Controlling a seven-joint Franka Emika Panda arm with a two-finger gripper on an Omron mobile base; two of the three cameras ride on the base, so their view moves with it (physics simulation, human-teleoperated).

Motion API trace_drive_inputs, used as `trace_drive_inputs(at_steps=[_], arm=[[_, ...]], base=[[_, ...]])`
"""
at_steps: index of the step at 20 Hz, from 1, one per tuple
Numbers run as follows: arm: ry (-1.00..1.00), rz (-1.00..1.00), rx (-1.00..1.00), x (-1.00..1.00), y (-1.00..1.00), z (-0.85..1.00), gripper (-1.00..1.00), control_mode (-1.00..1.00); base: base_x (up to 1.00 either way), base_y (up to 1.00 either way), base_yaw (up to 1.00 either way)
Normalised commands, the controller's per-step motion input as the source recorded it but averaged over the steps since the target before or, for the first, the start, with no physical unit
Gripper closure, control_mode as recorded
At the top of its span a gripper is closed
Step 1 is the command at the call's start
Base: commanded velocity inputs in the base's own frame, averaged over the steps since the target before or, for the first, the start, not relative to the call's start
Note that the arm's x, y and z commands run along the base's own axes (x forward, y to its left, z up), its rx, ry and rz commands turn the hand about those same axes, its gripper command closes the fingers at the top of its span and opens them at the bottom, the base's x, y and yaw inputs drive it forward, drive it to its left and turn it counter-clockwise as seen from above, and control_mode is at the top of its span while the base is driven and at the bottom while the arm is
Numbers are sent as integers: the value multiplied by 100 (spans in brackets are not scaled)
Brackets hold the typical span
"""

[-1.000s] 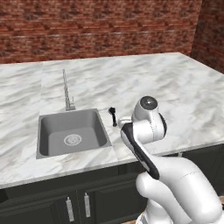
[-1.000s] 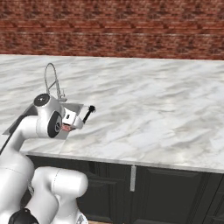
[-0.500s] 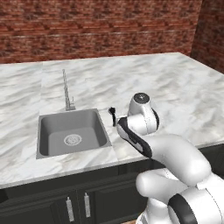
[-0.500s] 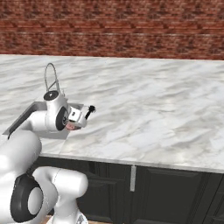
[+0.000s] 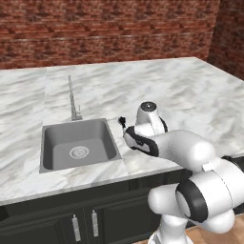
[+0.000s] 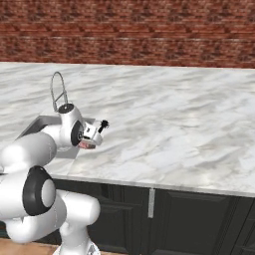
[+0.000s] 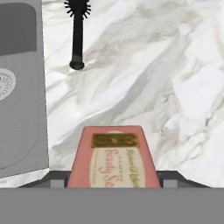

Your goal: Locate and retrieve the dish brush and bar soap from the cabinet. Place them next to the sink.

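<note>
The jaws stand partly apart and are clamped on the bar soap [image 7: 111, 157], one dark finger at each long side of the reddish block, its paler labelled face turned up to the hand camera. From the right base view the gripper [image 6: 88, 141] shows a sliver of red beneath it, low over the marble counter [image 6: 189, 129].

Against the pictures of a second ago, the arm has folded in and the wrist has moved forward over the counter, while the grip has kept its width. That reads as a move to set the soap down, not a release yet. Whether the block already touches the marble is hard to judge, as the hand hides its underside.

In the hand view the dish brush [image 7: 77, 35] lies at eleven o'clock from the soap, flat on the marble, bristle head away from the gripper, well apart from it. The sink [image 7: 19, 87] runs along nine o'clock, its rim just beside the brush handle. In the left base view the brush [image 5: 122, 122] sits at three o'clock of the basin [image 5: 78, 148].

So the brush appears already placed; the soap is the last piece, and opening the jaws here should finish it.
</note>
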Motion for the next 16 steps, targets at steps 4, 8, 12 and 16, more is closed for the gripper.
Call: trace_drive_inputs(at_steps=[4, 8, 12, 16], arm=[[-9, -2, 0, 12, 0, -43, 100, -100], [-11, -2, 0, 9, 0, -42, 100, -100], [-9, -1, 3, 15, 0, -25, 100, -100], [-6, 0, 6, 16, 2, -20, 100, -100]], base=[[0, 0, 0], [0, 0, 0], [0, 0, 0], [0, 0, 0]])
